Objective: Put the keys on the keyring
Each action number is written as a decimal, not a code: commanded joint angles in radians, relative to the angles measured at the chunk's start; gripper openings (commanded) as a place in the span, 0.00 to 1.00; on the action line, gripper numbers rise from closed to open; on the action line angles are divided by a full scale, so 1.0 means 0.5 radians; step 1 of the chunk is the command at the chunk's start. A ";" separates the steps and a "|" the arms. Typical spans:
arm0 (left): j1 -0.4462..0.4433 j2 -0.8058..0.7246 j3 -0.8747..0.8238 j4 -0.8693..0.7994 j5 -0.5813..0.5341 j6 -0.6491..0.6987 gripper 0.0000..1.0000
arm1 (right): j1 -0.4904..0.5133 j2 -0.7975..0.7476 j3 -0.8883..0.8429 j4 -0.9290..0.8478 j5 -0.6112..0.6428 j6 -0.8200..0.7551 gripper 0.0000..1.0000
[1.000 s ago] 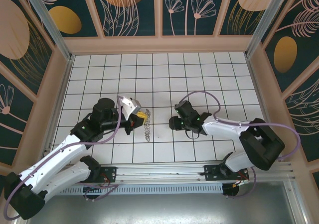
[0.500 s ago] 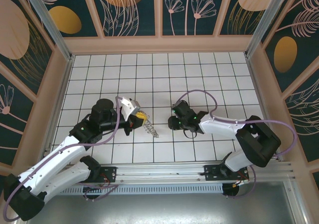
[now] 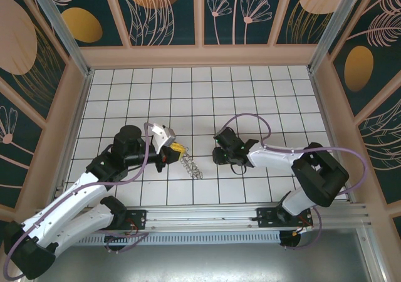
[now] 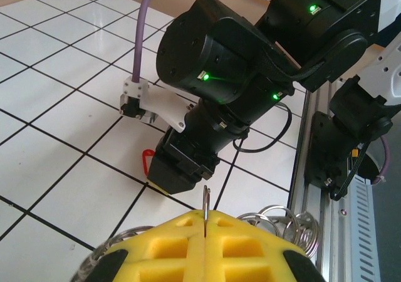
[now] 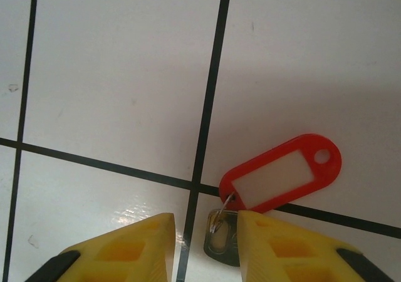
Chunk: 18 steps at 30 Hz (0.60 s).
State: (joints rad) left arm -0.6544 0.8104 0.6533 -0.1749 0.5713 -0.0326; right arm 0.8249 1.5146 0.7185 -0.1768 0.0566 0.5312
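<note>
Step in hand: picking up the key [image 5: 220, 244]; threading not started.

Right gripper [image 5: 205, 224] sits low over the key, jaws apart; the key's metal end is between them, touching one finger with a gap to the other; not clamped yet.

Tag [image 5: 282, 175] lies flat just past the key's metal end, pointing away from my fingers, joined by a small loop [image 5: 220, 214]; the key lies across a grid line [image 5: 94, 163].

Left gripper [image 3: 178, 148] is pressed together on the ring [image 3: 192, 165]; a thin wire edge is pinched between the pads and the rest hangs toward the key, near it but apart; can't tell if its low end touches the floor.

Next, my call: close right on the metal end, not the tag; it's thin and flat on the tile, so the fingers need to be right down or it skids out; then lift, carry it to the ring, feed the small loop onto a wire end.

Risk: the ring hangs loose and may swing; can't tell where its split is.
</note>
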 commanded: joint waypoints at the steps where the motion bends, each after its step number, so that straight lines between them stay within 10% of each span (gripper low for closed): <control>1: 0.010 -0.038 0.000 0.116 0.051 -0.036 0.00 | 0.016 0.021 0.036 -0.017 0.062 0.029 0.31; 18: 0.010 -0.023 0.000 0.119 0.076 -0.031 0.00 | 0.010 0.090 0.057 0.024 0.083 0.024 0.22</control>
State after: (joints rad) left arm -0.6544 0.8082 0.6525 -0.1669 0.5873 -0.0364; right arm 0.8249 1.5421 0.7197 -0.1684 0.0635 0.5312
